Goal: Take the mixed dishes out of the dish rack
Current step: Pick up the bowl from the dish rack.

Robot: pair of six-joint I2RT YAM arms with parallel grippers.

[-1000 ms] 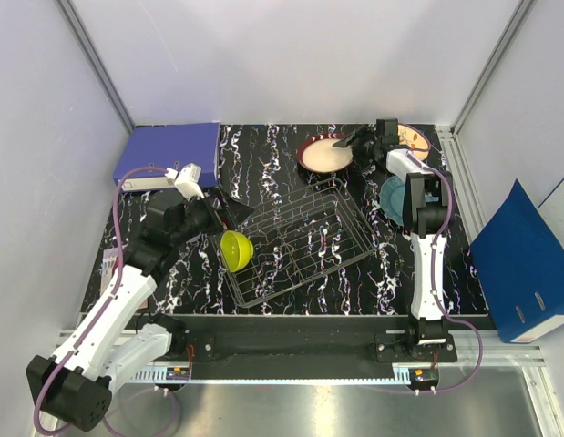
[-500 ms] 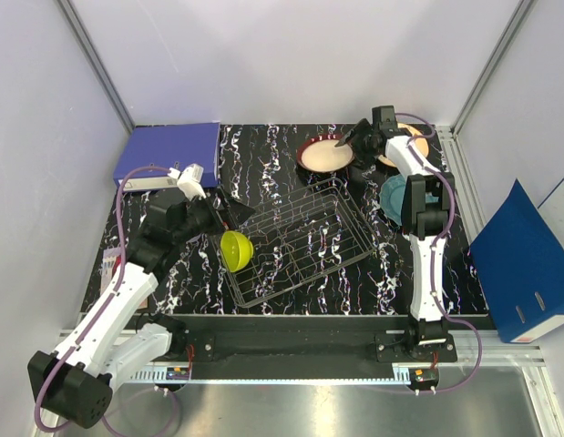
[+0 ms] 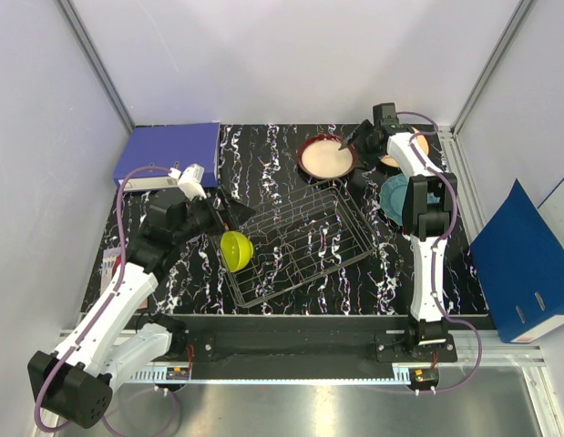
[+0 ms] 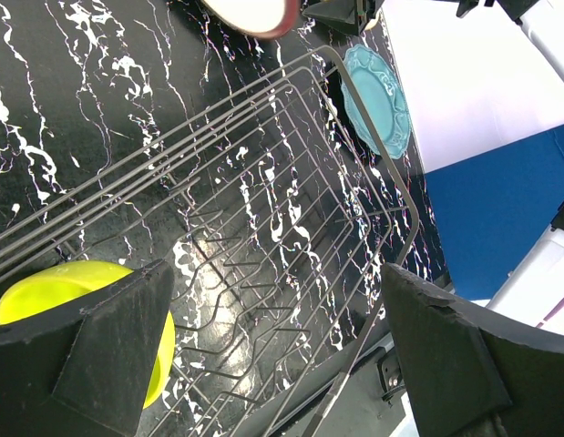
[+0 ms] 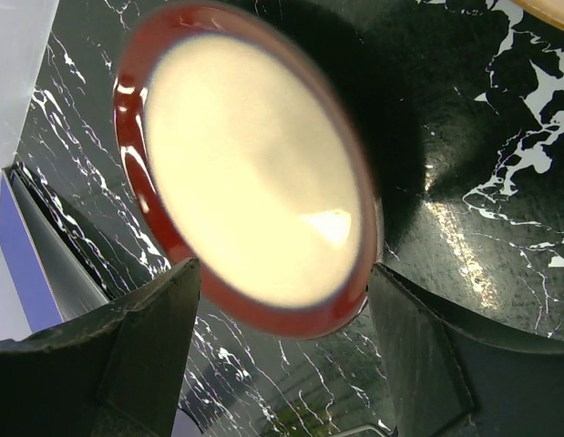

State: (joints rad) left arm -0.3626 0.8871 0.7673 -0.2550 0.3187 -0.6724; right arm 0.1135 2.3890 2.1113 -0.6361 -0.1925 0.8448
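Cream bowl with a dark red rim (image 5: 254,173) on a black, white-veined tabletop (image 5: 482,182), right gripper (image 5: 283,284) with jaws spread wide at the bowl's near edge, blue binder edge (image 5: 22,264) left of the bowl, peach-coloured sliver (image 5: 548,7) to the bowl's upper right.

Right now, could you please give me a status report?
Left gripper open, above the dish rack. Right gripper open, at the cream bowl on the table. Small yellow-green bowl at rack's left end. Nothing blocking.
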